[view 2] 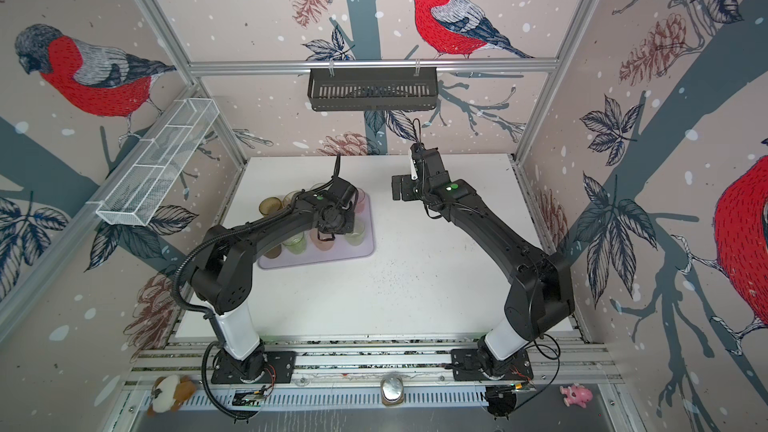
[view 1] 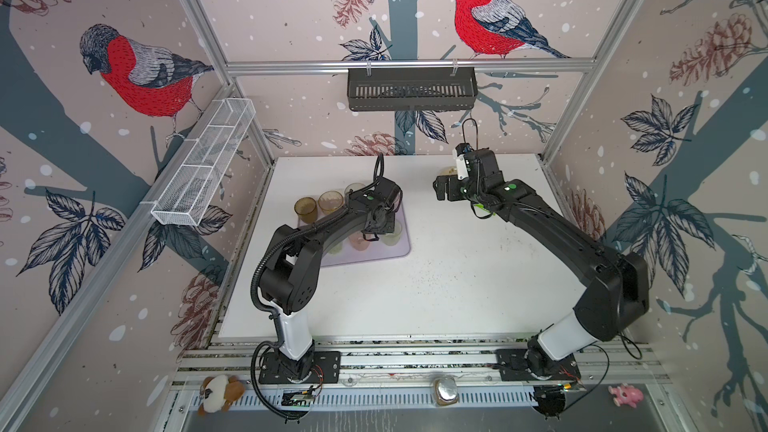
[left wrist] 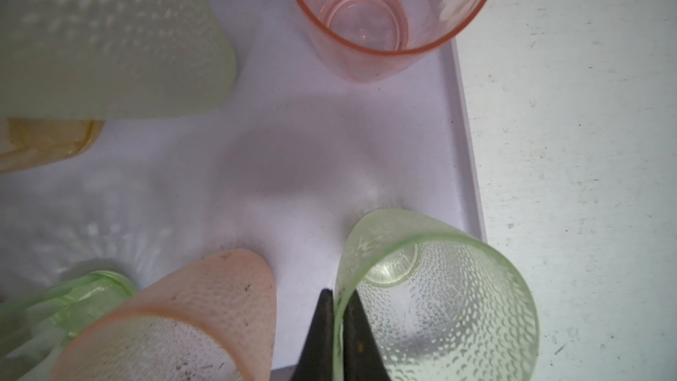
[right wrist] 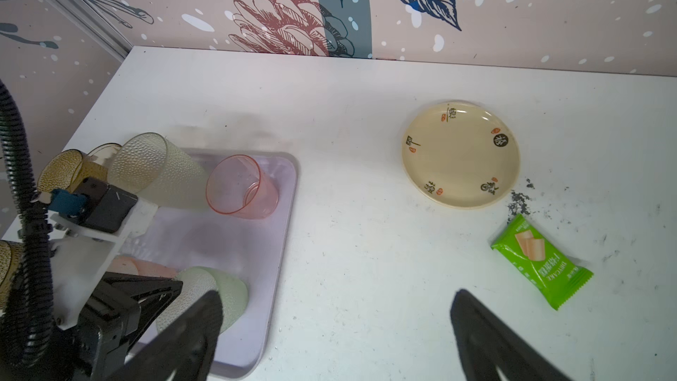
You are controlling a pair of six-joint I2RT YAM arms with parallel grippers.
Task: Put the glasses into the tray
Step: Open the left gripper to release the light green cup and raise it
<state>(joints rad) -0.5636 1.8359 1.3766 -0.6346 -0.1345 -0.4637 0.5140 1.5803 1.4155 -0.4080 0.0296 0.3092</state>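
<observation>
The lilac tray (view 1: 390, 253) (view 2: 361, 252) lies at the table's left and holds several glasses. My left gripper (left wrist: 337, 324) (view 1: 370, 236) is shut on the rim wall of a pale greenish dimpled glass (left wrist: 439, 287) (view 1: 392, 234), one finger inside and one outside. That glass is over the tray's floor (left wrist: 256, 159) close to its rim. A pink glass (left wrist: 366, 12) (right wrist: 240, 192), another pink one (left wrist: 176, 317), a green one (view 2: 296, 243) and a second pale one (right wrist: 154, 166) are on the tray too. Brown (view 1: 306, 209) and amber (view 1: 331, 201) glasses are at its far left. My right gripper (right wrist: 335, 298) (view 1: 440, 191) hangs open and empty over the bare table.
A cream round plate (right wrist: 461, 153) and a green snack packet (right wrist: 540, 262) lie on the table to the right of the tray. A black slotted basket (view 1: 411, 89) hangs on the back rail. A white wire-mesh basket (view 1: 203, 164) is fixed on the left wall.
</observation>
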